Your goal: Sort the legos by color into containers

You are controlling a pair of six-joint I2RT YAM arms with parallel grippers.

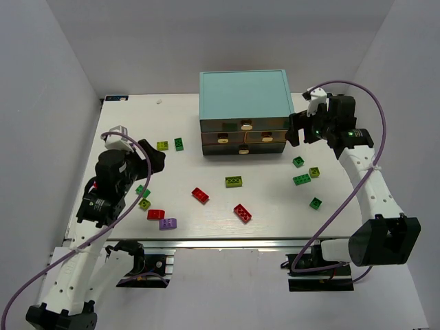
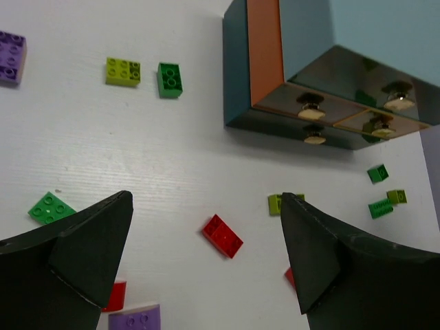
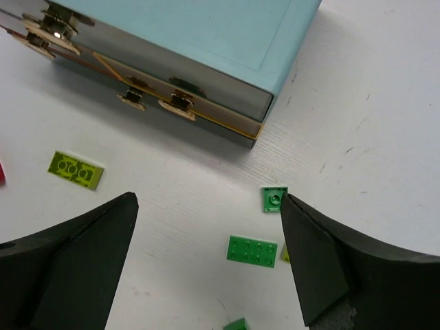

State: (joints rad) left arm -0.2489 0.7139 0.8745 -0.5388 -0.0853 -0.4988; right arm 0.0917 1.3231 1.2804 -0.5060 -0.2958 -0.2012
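Legos (image 1: 200,195) lie scattered on the surface (image 1: 185,172) around the teal-topped cabinet (image 1: 243,96). Its drawers (image 1: 234,138) look pushed in, and I cannot tell their contents. The left hand (image 2: 206,198) and right hand (image 3: 210,199) gape wide, holding nothing.

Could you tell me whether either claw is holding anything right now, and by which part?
Nothing is held: the left claw and the right claw both stand open and empty.

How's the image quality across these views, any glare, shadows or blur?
Top external: even soft light, cabinet sharp, faint shadows. Left wrist: glossy drawers mirror their knobs; left hand nearly black. Right wrist: sharp bricks, right hand underexposed.
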